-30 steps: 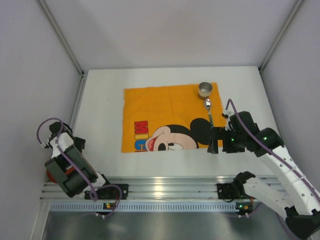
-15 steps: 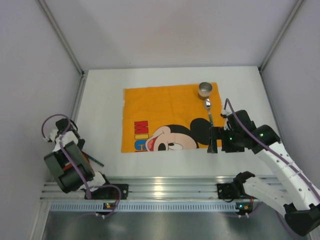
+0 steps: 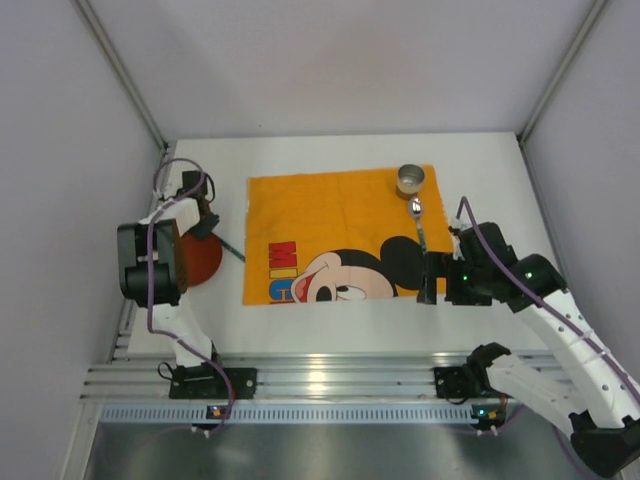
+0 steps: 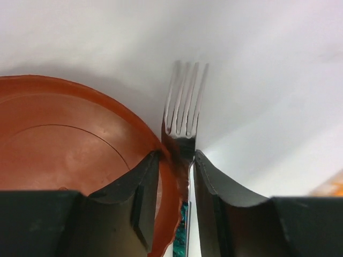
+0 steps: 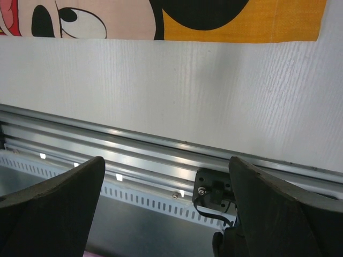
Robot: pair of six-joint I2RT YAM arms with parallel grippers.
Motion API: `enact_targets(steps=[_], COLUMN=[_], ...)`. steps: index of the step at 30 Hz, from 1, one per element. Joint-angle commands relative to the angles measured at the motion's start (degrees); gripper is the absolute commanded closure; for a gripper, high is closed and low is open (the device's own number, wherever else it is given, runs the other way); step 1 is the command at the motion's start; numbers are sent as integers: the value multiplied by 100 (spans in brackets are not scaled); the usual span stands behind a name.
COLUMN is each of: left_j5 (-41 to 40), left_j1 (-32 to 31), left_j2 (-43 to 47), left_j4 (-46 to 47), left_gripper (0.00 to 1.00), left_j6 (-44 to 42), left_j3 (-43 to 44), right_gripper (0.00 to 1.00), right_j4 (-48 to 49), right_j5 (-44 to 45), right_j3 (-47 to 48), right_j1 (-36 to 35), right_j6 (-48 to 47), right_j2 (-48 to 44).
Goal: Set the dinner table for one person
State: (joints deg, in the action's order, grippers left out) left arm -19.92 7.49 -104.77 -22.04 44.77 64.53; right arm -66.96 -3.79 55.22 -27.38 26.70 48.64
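Observation:
On the white dinner table (image 3: 480, 180), my left gripper (image 3: 200, 222) sits left of the orange cartoon-mouse cloth (image 3: 330, 215). In the left wrist view my left gripper (image 4: 174, 163) is shut on the rim of an orange-red plate (image 4: 64, 144) and a silver fork (image 4: 185, 107) together, the tines pointing away. From above, the plate (image 3: 198, 260) and the fork's handle (image 3: 233, 250) show beside the cloth's left edge. A metal cup (image 3: 410, 180) and a spoon (image 3: 418, 222) lie on the cloth's right side. My right gripper (image 3: 430, 280) is open and holds nothing.
In the right wrist view my right gripper (image 5: 166, 198) hangs over the cloth's front hem (image 5: 225, 32). Grey walls enclose the table on three sides.
My left arm swung from the near-left corner up to the cloth's left edge, its jaws closing and the plate and fork coming along. The right arm barely moved.

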Motion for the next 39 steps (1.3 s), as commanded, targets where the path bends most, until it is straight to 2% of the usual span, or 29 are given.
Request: enact_targets(steps=[1,6,9,10,11,12,14,19,26,30,34,39], left_j5=[1131,1087,815,667,596,551,332,296,848,1025,911,1192], left_j1=[-537,-722,-731,-722,-722,-722,-731,-591,-476,-476,-406,-327], left_j2=[-947,-1414,-1380,-1284,-1239,-1178,-950,-291,324,598,440,221], left_j4=[-80,-616,-836,-863,-976,-995,-1074,-1092,-1074,-820,-837,-609], left_gripper=[74,69,52,36,30,25,22,20,21,21,21,23], left_j6=[50,-740,-1109,-1207,-1286,-1444,-1568,-1726,-2060,-2385,-2684,-2886], left_j3=[751,2157,2414,2441,2467,2468,2433,2108,1906,1458,1106,938], right_gripper=[0,0,0,0,0,0,0,0,0,0,0,0], right_j4=[95,192,244,262,306,341,429,605,860,965,1097,1124], right_j5=[151,159,203,212,221,230,221,186,177,212,256,353], right_j3=[-20,-152,-82,-73,-82,-82,-117,-143,-178,-248,-380,-355], right_j1=[-66,-66,-66,-66,-66,-66,-66,-66,-66,-66,-66,-66], right_j6=[265,468,547,564,599,626,661,714,714,767,828,697], right_j2=[-249,-312,-285,-276,-268,-268,-233,-118,14,31,14,136])
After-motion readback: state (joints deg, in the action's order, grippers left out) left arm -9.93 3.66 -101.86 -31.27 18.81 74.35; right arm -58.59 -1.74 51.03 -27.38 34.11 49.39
